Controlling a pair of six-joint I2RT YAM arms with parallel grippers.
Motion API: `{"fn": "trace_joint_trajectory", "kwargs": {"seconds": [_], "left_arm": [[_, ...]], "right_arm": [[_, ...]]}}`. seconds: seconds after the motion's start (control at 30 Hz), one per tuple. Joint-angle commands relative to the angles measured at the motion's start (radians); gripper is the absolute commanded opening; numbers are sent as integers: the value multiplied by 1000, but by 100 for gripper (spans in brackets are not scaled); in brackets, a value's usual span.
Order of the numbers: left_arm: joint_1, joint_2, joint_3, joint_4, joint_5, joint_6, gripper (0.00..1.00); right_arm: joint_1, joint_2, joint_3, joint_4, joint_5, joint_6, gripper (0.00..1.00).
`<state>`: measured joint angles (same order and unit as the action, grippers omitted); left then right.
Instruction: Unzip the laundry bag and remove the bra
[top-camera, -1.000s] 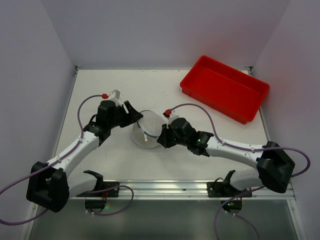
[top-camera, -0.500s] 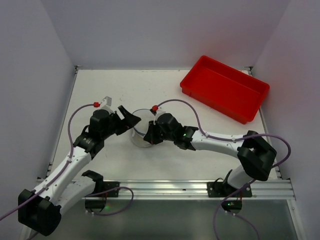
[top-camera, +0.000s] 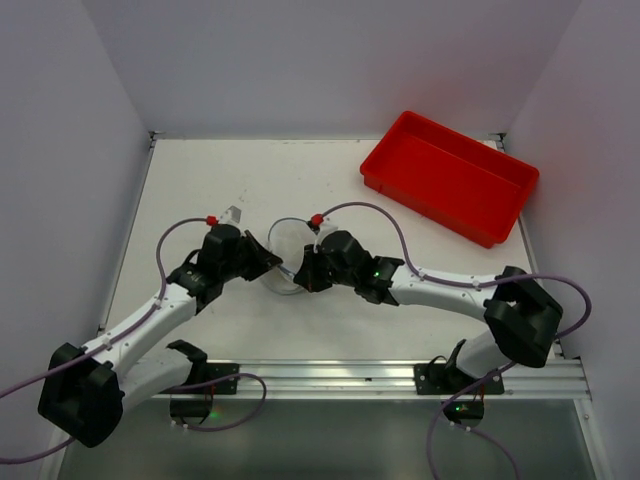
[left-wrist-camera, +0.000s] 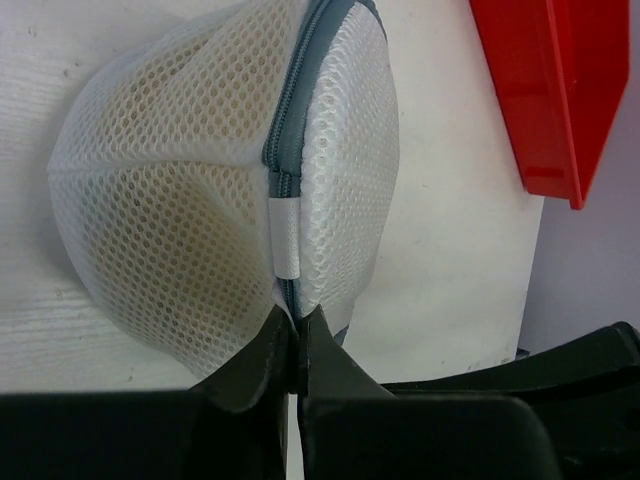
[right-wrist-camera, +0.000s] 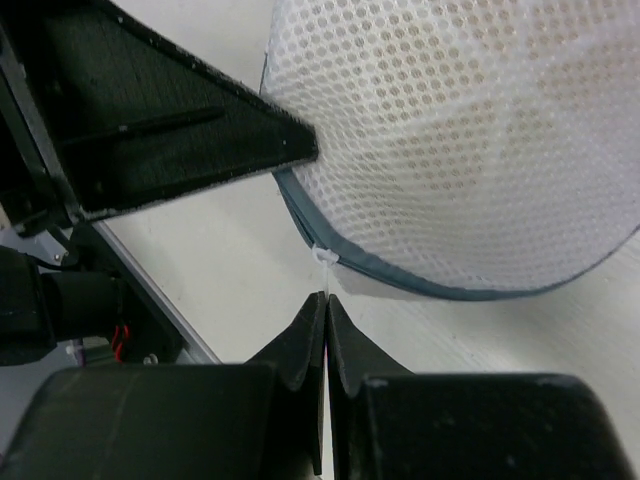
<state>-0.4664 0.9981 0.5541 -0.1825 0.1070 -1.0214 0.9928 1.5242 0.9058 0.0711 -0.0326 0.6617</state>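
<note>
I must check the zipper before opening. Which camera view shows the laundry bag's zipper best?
The left wrist view: the grey zipper runs down the laundry bag to the closed left gripper. The right wrist view shows only a curved part of it; the top view hardly any.

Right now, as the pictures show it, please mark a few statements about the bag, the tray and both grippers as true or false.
1. The laundry bag lies inside the red tray. False: it sits on the table, apart from the tray.
2. The left gripper is shut on the bag's zipper seam. True.
3. The right gripper is wide open. False: it is shut on a small white pull at the bag's rim.
4. Something pale shows through the mesh. True.
</note>
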Motion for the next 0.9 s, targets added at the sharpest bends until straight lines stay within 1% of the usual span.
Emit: {"fn": "trace_joint_trajectory", "kwargs": {"seconds": [0.0,0.1,0.13,0.2,0.23,0.27,0.33,0.37,0.47,0.53,0.57,0.6,0.63,0.7,0.73,0.87], "left_arm": [[5,43,75,28,-53,86,0],[23,106,119,34,-27,188,0],[32,123,131,46,-7,252,0],[63,181,174,61,77,328,0],[77,203,191,57,106,399,0],[90,241,237,35,152,423,0],[121,275,270,8,206,464,0],[123,274,286,2,207,463,0],[123,244,251,34,255,410,0],[123,226,222,61,267,364,0],[123,211,187,72,276,318,0],[123,203,166,87,283,288,0],[123,195,146,128,295,235,0],[123,174,89,164,318,190,0],[123,160,75,210,318,151,0],[123,128,30,242,319,89,0]], "right_arm": [[-5,-94,-54,-22,53,-48,0],[-17,-134,-106,-34,51,-65,0],[-20,-154,-126,-39,54,-68,0],[-23,-174,-146,-47,65,-80,0],[-25,-185,-160,-53,69,-85,0],[-25,-200,-166,-53,72,-91,0],[-26,-202,-168,-51,56,-99,0],[-26,-196,-166,-50,48,-97,0],[-26,-182,-168,31,36,-58,0],[-26,-165,-166,85,-25,-33,17],[-26,-159,-168,114,-39,-4,24],[-28,-138,-168,171,-52,16,37],[-28,-127,-169,200,-62,32,42],[-34,-105,-173,278,-73,73,50],[-37,-87,-179,300,-76,82,55],[-60,-59,-176,340,-76,130,63]]}}
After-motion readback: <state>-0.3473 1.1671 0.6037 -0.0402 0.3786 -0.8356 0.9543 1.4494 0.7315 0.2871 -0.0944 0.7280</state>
